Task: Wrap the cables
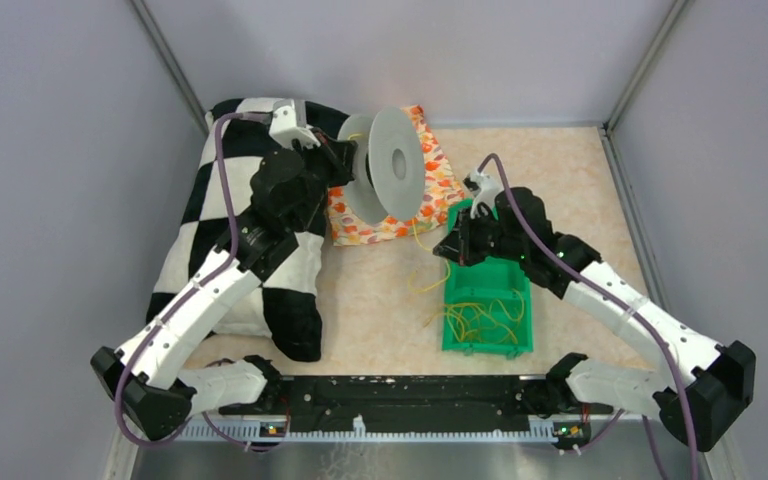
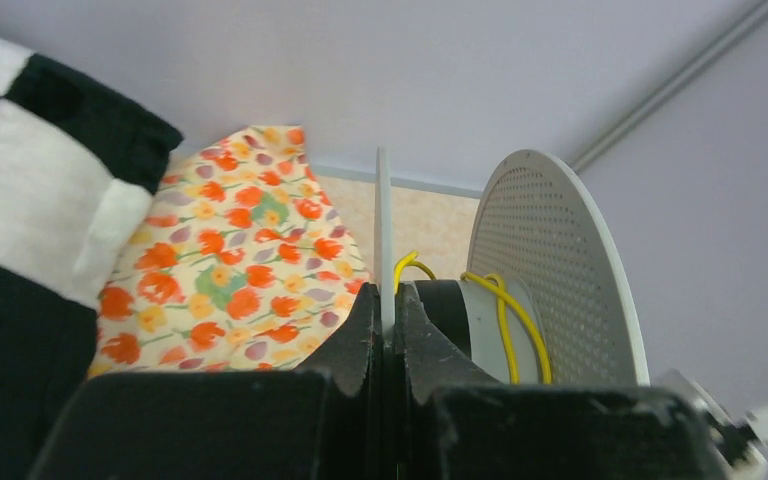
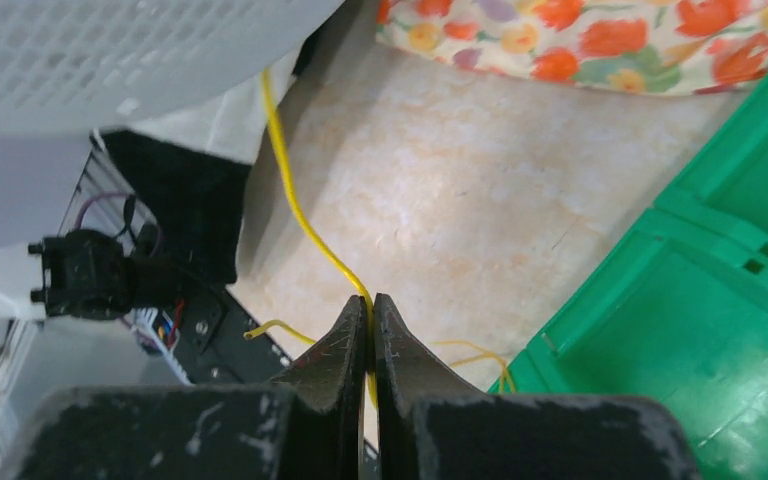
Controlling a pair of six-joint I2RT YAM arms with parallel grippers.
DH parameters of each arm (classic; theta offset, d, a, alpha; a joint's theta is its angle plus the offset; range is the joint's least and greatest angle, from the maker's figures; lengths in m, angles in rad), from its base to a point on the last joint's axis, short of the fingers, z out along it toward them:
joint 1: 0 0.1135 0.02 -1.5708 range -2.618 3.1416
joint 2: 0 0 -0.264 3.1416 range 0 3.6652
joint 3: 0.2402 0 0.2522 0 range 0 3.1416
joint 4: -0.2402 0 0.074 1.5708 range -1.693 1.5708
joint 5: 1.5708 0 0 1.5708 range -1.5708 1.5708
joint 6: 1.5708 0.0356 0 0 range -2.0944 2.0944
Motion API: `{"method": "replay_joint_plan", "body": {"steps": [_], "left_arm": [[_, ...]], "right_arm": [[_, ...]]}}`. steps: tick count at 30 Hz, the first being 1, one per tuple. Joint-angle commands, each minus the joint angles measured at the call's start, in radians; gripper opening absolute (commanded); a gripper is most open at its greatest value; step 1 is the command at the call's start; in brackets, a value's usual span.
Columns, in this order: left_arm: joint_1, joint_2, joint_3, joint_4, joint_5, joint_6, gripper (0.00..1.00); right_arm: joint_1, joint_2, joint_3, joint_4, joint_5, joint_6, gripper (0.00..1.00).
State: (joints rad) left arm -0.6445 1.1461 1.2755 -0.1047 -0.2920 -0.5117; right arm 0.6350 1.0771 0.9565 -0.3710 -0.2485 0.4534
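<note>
Winding looks barely begun: the left hand [image 2: 388,330] pinches the spool [image 1: 390,135] by its flange, the right hand [image 3: 370,320] pinches one yellow strand, and only a few turns sit on the hub (most of the cables [image 1: 480,318] lie looped in the green bin [image 1: 525,300]).

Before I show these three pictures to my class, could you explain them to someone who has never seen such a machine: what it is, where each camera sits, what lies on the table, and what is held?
These are two robot arms bolted at the table's near edge. The wide picture looks down from above and behind them. The other two come from a camera on each wrist. On the table lie a checkered cushion, a floral cloth and a green bin holding loose yellow cables. The left gripper is shut on one disc of a grey spool. The right gripper pinches one yellow cable that runs up toward the spool.
</note>
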Motion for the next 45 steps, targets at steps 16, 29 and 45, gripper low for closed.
{"method": "replay_joint_plan", "body": {"steps": [16, 29, 45], "left_arm": [[-0.144, 0.112, -0.063, 0.177, -0.219, 0.415, 0.0], [-0.145, -0.039, -0.122, -0.037, 0.425, 0.744, 0.0], [-0.141, 0.055, 0.292, -0.666, 0.799, 0.849, 0.0]], "right_arm": [[0.29, 0.153, 0.587, -0.266, 0.137, -0.18, 0.0], [0.198, 0.188, 0.782, -0.438, 0.213, -0.387, 0.0], [0.198, -0.168, 0.359, -0.258, 0.221, -0.744, 0.0]]}}
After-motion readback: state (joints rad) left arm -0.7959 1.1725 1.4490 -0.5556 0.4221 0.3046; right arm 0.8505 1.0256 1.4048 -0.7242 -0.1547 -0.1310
